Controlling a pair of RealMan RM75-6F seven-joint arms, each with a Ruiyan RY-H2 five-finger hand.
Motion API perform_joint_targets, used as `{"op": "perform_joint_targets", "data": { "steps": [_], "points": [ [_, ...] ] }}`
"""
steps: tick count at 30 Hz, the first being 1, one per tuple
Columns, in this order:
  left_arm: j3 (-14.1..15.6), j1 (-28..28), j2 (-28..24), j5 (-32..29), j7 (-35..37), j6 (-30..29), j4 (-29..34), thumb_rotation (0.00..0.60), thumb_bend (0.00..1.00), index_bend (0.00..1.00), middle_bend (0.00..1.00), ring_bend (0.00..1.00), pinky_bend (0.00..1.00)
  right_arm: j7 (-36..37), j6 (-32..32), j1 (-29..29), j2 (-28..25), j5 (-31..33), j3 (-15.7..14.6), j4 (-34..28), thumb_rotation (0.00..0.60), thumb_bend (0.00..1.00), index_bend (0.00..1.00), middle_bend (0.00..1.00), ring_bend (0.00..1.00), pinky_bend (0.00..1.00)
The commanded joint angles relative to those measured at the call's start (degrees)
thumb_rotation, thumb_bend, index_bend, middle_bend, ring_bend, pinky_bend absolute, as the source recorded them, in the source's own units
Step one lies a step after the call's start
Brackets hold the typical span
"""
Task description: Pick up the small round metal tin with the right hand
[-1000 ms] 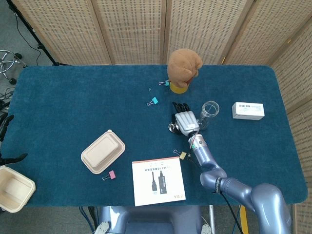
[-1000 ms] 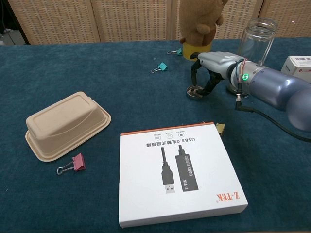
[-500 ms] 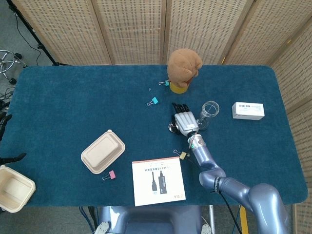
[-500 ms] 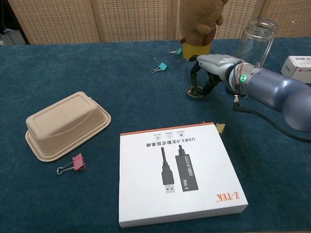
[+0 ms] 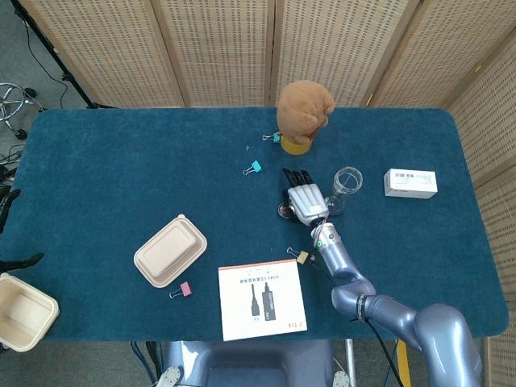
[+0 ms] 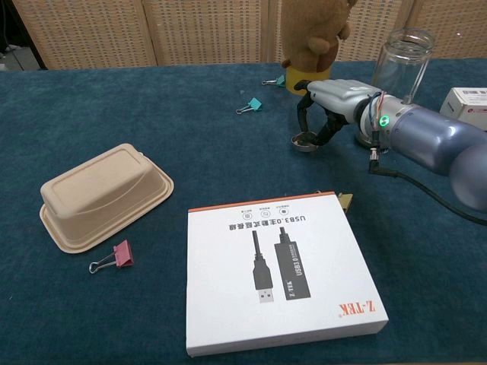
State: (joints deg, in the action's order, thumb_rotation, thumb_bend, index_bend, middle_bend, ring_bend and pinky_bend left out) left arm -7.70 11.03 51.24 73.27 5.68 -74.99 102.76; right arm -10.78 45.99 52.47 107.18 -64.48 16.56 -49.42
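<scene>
Desk: blue felt-covered desk (image 5: pixel 121 161), carrying everything below.
White box: flat white cardboard box (image 6: pixel 278 277) printed with a USB cable, at the near edge, left of my right arm.
Food container: beige pulp clamshell container (image 6: pixel 103 194), far to the left, with a small pink binder clip (image 6: pixel 114 256) just near of it.
Plush toy: brown plush toy (image 5: pixel 305 109) on a yellow base, at the far side, beyond my hand.
Jar: clear glass jar (image 6: pixel 402 61), upright, just right of my right hand.
My right hand: my right hand (image 6: pixel 335 103) arches over the tin, fingers (image 6: pixel 304 114) curled down around it and touching its rim; whether I truly grip it, I cannot tell.
Tin: small round metal tin (image 6: pixel 304 142), on the desk under my fingers, near of the plush toy.
</scene>
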Motion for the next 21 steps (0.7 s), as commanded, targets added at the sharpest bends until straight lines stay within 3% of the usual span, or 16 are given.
{"op": "perform_joint_targets", "data": {
  "steps": [1, 13, 21],
  "points": [
    [0.09, -0.06, -0.04, 0.17, -0.05, -0.08, 0.07, 0.6, 0.0, 0.0, 0.0, 0.0, 0.0, 0.1, 2.04, -0.3, -1.99, -1.19, 0.4, -3.01, 0.6, 0.62, 0.62, 0.0, 0.0, 0.0],
    [0.41, -0.25, -0.06, 0.85, -0.32, -0.46, 0.45, 0.6, 0.0, 0.0, 0.0, 0.0, 0.0, -4.43, 10.0, -1.28, -13.25, -3.3, 4.0, -19.03, 0.6, 0.64, 0.64, 0.0, 0.0, 0.0],
    [0.53, 0.03, 0.48, 0.5, -2.13, -0.29, 0.69, 0.6, 0.0, 0.0, 0.0, 0.0, 0.0, -8.37, 12.61, -2.62, -22.68, -0.73, 7.3, -26.89, 0.6, 0.64, 0.65, 0.0, 0.0, 0.0]
  ]
}}
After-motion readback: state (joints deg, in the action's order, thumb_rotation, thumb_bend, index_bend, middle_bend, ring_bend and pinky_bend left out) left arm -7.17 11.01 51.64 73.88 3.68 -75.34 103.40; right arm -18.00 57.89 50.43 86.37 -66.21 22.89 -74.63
